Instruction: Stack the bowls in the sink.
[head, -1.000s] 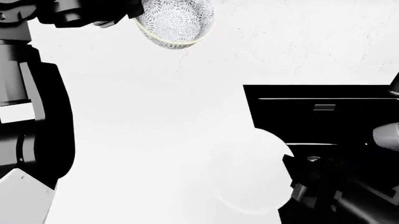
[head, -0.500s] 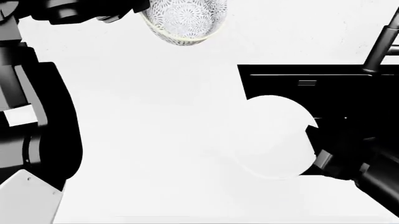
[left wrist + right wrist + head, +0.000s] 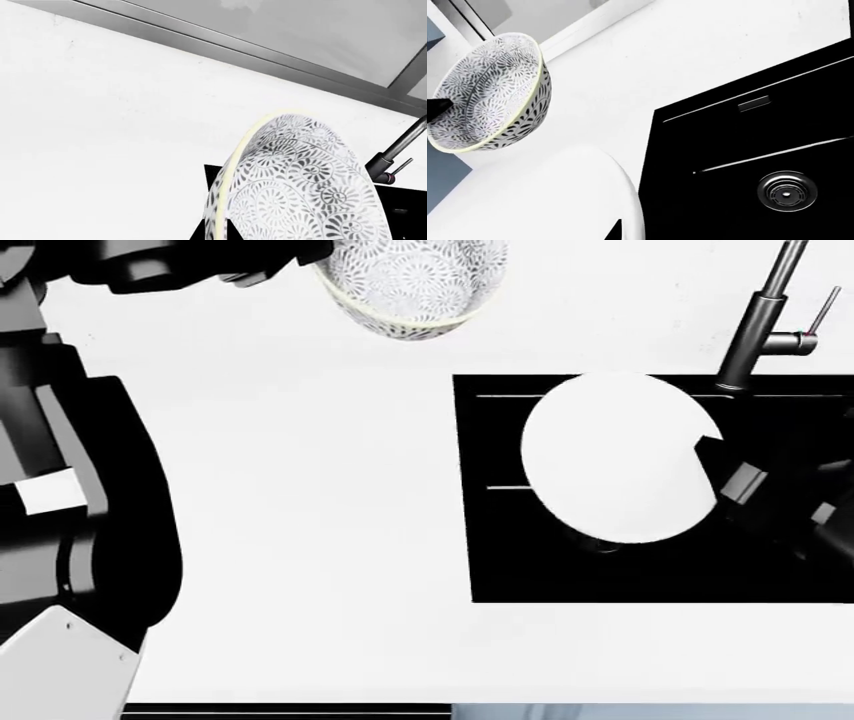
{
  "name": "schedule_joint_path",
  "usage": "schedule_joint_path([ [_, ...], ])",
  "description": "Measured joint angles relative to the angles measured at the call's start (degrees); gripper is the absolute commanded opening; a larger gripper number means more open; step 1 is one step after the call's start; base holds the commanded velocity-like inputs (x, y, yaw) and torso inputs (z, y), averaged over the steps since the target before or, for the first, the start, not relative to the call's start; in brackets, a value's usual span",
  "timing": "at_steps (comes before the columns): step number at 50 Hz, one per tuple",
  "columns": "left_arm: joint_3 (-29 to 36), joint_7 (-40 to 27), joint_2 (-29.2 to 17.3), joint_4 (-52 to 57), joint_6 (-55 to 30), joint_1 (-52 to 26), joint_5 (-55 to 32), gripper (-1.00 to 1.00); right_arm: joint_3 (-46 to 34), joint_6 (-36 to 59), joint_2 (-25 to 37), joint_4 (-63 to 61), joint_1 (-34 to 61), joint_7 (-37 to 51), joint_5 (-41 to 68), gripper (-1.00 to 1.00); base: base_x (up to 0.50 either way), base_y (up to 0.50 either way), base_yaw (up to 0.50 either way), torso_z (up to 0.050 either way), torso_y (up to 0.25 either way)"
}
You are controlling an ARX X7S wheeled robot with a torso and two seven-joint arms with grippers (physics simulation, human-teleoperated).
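So the left gripper (image 3: 274, 265) is clamped on the rim of the patterned bowl (image 3: 407, 285), holding it tilted up at about 12 o'clock in the head view, over the white counter (image 3: 307, 540) and close to the sink (image 3: 534, 580). The plain white bowl (image 3: 614, 455) hangs over the black basin at roughly 2 o'clock — the right gripper (image 3: 734, 485) is pinching its edge. The faucet (image 3: 754, 325) stands just behind it, and the drain (image 3: 786, 190) shows in the right wrist view.
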Motion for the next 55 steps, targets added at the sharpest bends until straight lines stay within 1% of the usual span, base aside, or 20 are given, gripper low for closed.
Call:
schedule_joint_path([
  [11, 0.92, 0.5, -0.06, -0.34, 0.31, 0.25, -1.55, -1.0, 1.03, 2.23, -1.29, 2.87, 1.85, 0.27, 0.31, -1.0, 0.0, -0.5, 0.0, 0.001, 0.001],
  [22, 0.87, 0.24, 0.15, 0.42, -0.63, 0.55, -4.05, -1.0, 1.37, 1.38, 0.18, 3.09, 1.37, -0.89, 0.53, -1.0, 0.0, -0.5, 0.0, 0.0, 0.0],
  [31, -1.9, -4.34, 0.38, 4.13, -4.21, 1.82, -9.88, -1.0, 1.36, 0.54, 1.02, 3.19, 0.41, -1.58, 0.43, -1.0, 0.0, -0.5, 0.0, 0.0, 0.001],
  [37, -2.39, -6.88, -0.12, 5.53, -4.76, 2.82, -13.43, -1.0, 1.6, 1.03, 0.94, 4.27, 0.39, -1.34, 0.4, -1.0, -0.02, -0.5, 0.0, 0.0, 0.0],
  [41, -2.17, -7.71, -0.46, 5.86, -4.49, 3.17, -14.82, -1.0, 1.63, 1.01, 1.24, 5.08, 0.17, -1.39, 0.34, -1.0, -0.03, -0.47, 0.0, 0.0, 0.003],
  [47, -1.61, -8.31, -0.55, 6.04, -3.95, 3.35, -16.71, -1.0, 1.51, 0.01, 2.5, 5.49, -0.5, -1.71, 0.06, -1.0, 0.0, -0.02, 0.0, 0.0, 0.0],
  [55, -1.12, -9.15, -1.14, 6.13, -3.52, 3.5, -17.93, -1.0, 1.58, -0.48, 3.41, 5.38, -1.27, -1.98, 0.2, -1.0, 0.0, -0.44, 0.0, 0.001, 0.001],
])
